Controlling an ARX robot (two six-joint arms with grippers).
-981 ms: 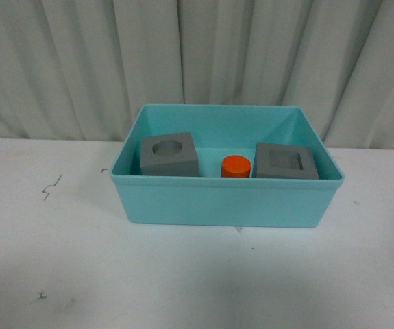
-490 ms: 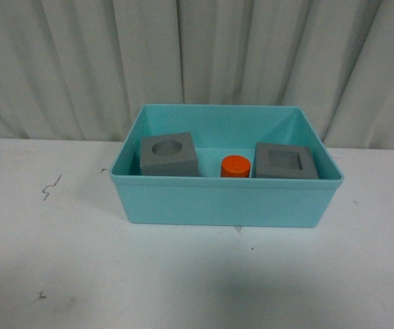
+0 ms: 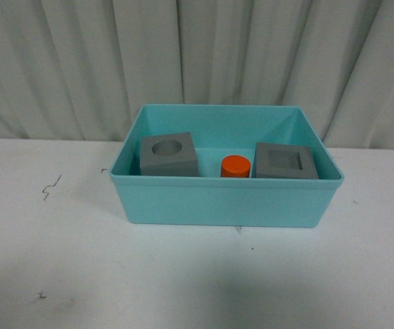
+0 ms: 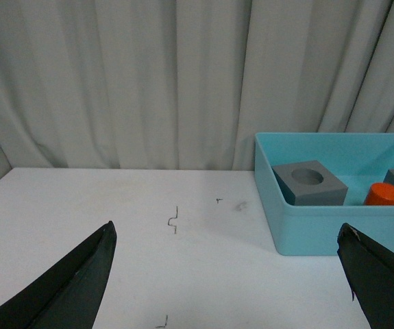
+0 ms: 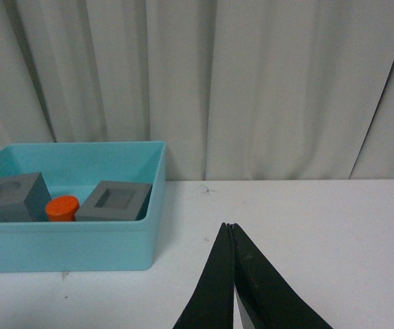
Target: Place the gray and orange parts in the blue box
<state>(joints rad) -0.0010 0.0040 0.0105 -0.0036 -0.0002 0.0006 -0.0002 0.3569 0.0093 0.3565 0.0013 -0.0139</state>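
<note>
All three parts sit inside the large light-blue rectangular plastic bin (image 3: pixel 224 202) on the white desk (image 3: pixel 66 267). The matte gray cube with a round top recess (image 3: pixel 170 154) lies toward the robot's left end, tilted so its top faces partly forward. The matte gray cube with a square recess (image 3: pixel 286 162) is at the right end. The small orange cylinder (image 3: pixel 236 166) stands upright between them, apart from both as far as the front view shows. Nothing from the task remains on the desk, so the job looks complete.

The cubes look rigid and solid, probably light, with flat opposite faces that offer a good pinch; the matte finish should resist slipping. The cylinder is smooth and round, so it would best be taken across its sides from above, and it may roll if tipped.

The left gripper (image 4: pixel 227 274) is spread wide with nothing between its fingers, over bare desk beside the bin. The right gripper (image 5: pixel 231 274) is clenched on nothing, well away from the bin.
</note>
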